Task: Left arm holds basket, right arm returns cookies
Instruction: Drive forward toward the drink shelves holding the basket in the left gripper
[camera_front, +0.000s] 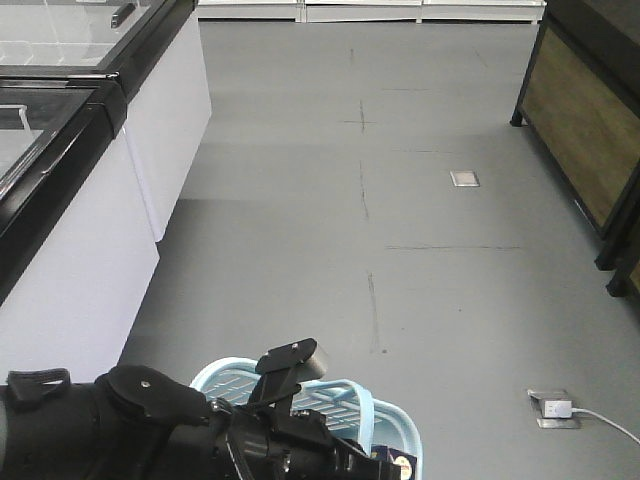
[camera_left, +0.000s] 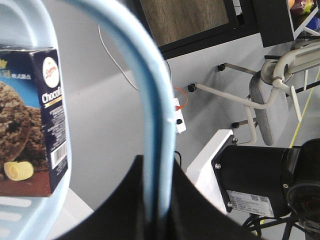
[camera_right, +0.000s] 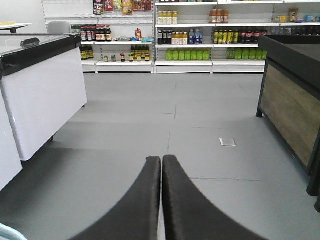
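Gripping basket (camera_front: 225, 368) handle (camera_left: 150, 100): left arm (camera_front: 150, 420) jaws clenched; right jaws pressed together, empty. Judged: cookies (camera_left: 30, 120) carton light, stiff, crushable; take across narrow sides.

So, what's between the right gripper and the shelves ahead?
Only bare floor from right gripper to shelves, a small plate off to one side; right wrist view.

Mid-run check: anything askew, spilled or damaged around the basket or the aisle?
Nothing spilled or damaged. The left gripper is shut on the handle of the basket, cookies inside it; the right gripper is shut and empty. Only oddity: a white cable lying loose across the floor.
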